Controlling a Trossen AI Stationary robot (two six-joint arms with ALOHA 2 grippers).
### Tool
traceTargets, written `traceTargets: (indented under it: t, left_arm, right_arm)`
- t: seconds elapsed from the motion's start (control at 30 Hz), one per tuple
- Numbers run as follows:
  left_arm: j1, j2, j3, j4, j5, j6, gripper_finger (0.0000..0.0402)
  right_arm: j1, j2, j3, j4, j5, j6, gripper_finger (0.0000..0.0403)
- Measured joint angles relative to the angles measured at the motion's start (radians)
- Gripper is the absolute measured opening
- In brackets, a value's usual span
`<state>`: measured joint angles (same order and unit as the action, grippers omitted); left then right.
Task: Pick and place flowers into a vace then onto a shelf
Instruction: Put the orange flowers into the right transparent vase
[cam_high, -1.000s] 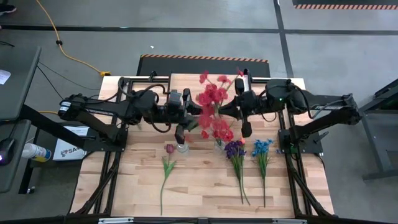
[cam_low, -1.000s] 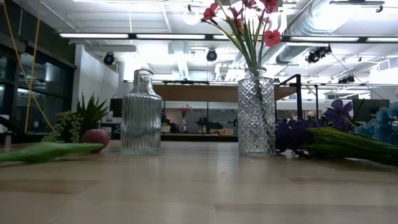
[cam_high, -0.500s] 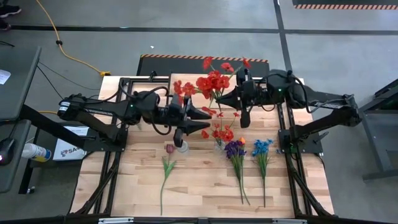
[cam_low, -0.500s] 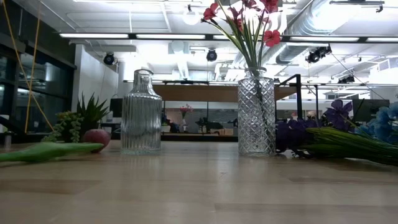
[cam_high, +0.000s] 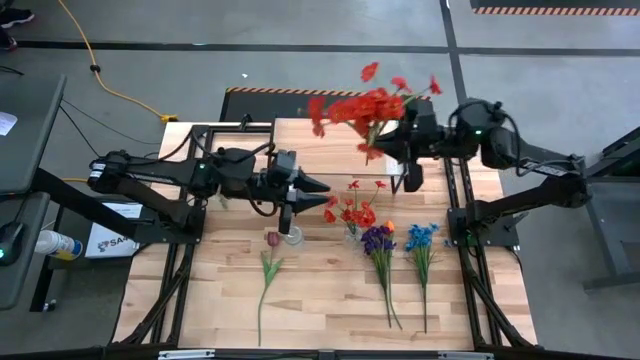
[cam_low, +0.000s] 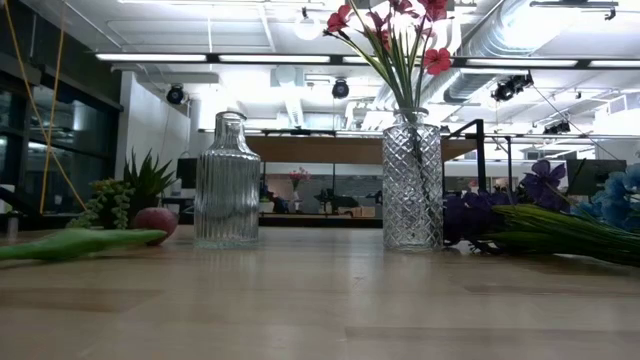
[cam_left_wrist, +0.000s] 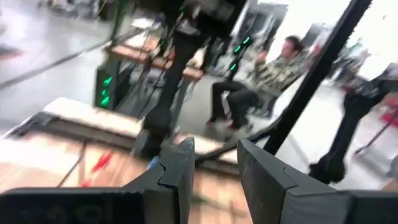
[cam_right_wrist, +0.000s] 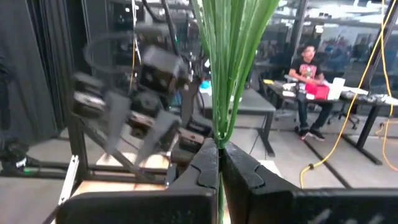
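Note:
My right gripper (cam_high: 385, 150) (cam_right_wrist: 219, 152) is shut on a bunch of red flowers (cam_high: 368, 102), high over the table's far right part. My left gripper (cam_high: 322, 186) (cam_left_wrist: 214, 165) hangs open and empty above the ribbed glass bottle (cam_high: 291, 236) (cam_low: 227, 180). The diamond-cut vase (cam_low: 412, 180) (cam_high: 351, 228) stands upright with other red flowers (cam_high: 352, 208) in it. A dark red flower (cam_high: 271, 240), a purple bunch (cam_high: 378, 240) and a blue bunch (cam_high: 422, 236) lie flat on the table. A wood shelf board (cam_low: 340, 150) shows behind the vases. My right gripper pinches the bundled green stems (cam_right_wrist: 219, 134) of the red bunch between its two fingers (cam_right_wrist: 202, 165), which lie across them. The stems rise from the fingers and fan out toward the blooms. The bunch is lifted clear of the table.
A small green spiky plant (cam_low: 148, 180) stands at the far left, next to a stem (cam_low: 80, 243) lying on the wood. The near half of the table (cam_high: 320, 310) holds only the flower stems. People sit at desks in the room beyond.
My right gripper has carried the red bunch up and toward the table's far right, away from the diamond-cut vase. My left gripper has drawn back from the bunch toward the left and now points level over the bottle. The vases have stayed put.

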<state>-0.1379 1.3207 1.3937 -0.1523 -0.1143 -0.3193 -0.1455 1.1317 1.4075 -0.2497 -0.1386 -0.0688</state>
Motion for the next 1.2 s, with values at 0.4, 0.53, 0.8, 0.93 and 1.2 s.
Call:
traceTargets:
  t: [0.4,0.53,0.8,0.93,1.2]
  left_arm:
    - [0.0,-0.136,0.001,-0.217,-0.152,-0.039,0.0143]
    - [0.0,-0.152,0.001,-0.268,-0.162,-0.062,0.0143]
    - [0.0,-0.155,0.0,-0.329,-0.168,-0.08,0.0142]
    - [0.0,-0.155,0.0,-0.324,-0.169,-0.08,0.014]
    - [0.0,-0.155,0.0,-0.326,-0.168,-0.083,0.0141]
  right_arm:
    - [0.001,-0.123,0.0,-0.027,0.005,0.009,0.0]
    - [0.018,-0.163,0.0,-0.06,-0.001,0.034,0.0]
    - [0.105,-0.224,0.0,-0.175,-0.039,0.074,0.0]
    - [0.146,-0.259,0.0,-0.239,-0.034,0.111,0.0]
    - [0.216,-0.317,0.0,-0.421,-0.021,0.222,0.0]
